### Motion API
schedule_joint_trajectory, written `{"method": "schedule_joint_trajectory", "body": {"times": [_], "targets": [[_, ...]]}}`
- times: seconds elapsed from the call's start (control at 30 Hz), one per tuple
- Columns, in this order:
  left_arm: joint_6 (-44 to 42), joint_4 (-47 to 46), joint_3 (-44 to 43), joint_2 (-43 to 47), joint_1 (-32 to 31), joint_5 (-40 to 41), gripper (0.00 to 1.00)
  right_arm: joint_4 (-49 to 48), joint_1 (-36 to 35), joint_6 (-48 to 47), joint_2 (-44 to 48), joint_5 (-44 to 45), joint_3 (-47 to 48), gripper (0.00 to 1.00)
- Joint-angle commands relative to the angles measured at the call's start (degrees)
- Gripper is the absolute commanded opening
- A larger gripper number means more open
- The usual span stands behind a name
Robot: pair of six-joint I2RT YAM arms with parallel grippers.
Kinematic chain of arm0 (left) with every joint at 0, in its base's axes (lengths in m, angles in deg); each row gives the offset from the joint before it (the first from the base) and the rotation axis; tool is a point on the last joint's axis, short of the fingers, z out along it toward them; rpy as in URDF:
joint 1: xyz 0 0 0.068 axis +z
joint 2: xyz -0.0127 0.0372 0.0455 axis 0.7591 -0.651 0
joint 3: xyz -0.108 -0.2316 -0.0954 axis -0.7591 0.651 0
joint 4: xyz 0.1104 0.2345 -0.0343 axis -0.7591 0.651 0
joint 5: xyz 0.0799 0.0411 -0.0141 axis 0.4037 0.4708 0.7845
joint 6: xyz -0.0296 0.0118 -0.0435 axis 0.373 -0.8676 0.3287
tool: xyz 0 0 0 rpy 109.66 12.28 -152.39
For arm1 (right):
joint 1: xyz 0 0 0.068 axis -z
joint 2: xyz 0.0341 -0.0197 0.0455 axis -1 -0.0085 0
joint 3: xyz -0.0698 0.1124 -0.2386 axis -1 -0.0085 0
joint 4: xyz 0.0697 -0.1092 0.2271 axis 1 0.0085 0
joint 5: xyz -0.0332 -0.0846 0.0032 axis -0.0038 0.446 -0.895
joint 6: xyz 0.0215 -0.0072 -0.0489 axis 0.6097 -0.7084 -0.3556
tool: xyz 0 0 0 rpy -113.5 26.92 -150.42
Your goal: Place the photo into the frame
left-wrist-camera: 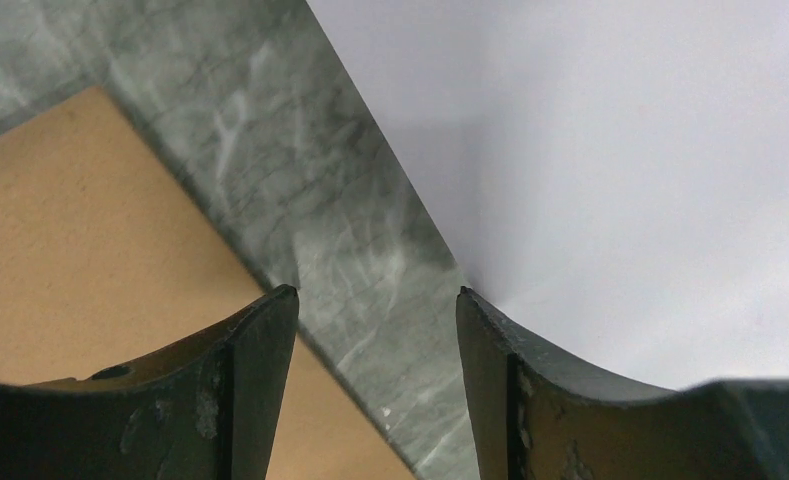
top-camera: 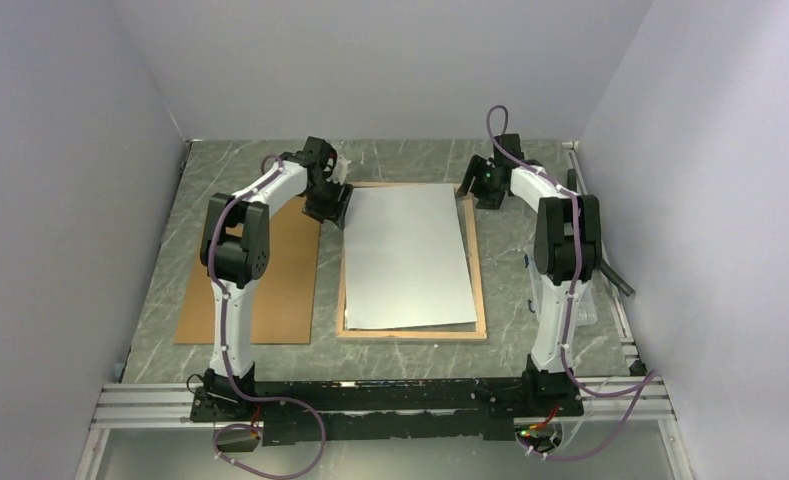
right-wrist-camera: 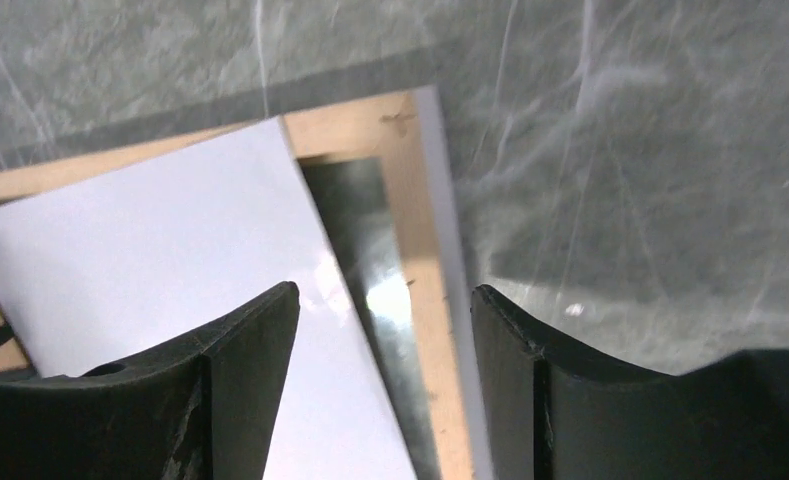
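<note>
**A:** Top external view: the photo (top-camera: 410, 255) lies with a plain white face up, skewed on the frame (top-camera: 476, 270), whose pale wood back faces up.

**B:** Inside the rails?

**A:** Not fully; its far edge overlaps the far rail.

**B:** Grippers?

**A:** Left gripper (left-wrist-camera: 375, 295) has its fingers apart at the photo's far left corner. Right gripper (right-wrist-camera: 383, 290) is spread too, over the frame's far right corner, gripping nothing.

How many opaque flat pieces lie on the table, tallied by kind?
frame, wood side up: 1
photo, white side up, lying askew on the frame: 1
brown backing board, left of the frame: 1
Total: 3
</note>
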Motion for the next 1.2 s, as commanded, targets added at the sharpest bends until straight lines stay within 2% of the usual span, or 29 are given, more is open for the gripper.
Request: {"method": "schedule_joint_trajectory", "body": {"times": [0.0, 0.3, 0.73, 1.0, 1.17], "targets": [[-0.39, -1.34, -2.01, -2.48, -2.12, 0.35, 0.64, -2.87, 0.03, 2.97, 4.67, -6.30, -3.65, 0.69], [-0.96, -2.09, -3.20, -3.45, -3.67, 2.38, 0.64, -6.23, 0.12, 5.56, 6.47, -11.88, -9.54, 0.73], [-2.18, -4.26, -3.91, -2.13, -5.61, 5.81, 0.64, -6.00, 0.12, 6.23, 5.56, -15.32, -8.11, 0.75], [-1.86, -4.96, -3.44, 1.45, -5.64, 6.10, 0.65, -3.44, 0.36, 4.52, 6.44, -12.75, -7.18, 0.79], [-1.09, -5.00, -3.39, 2.61, -5.10, 6.47, 0.65, -2.41, 0.38, 2.95, 11.97, -6.49, -8.05, 0.81]]}}
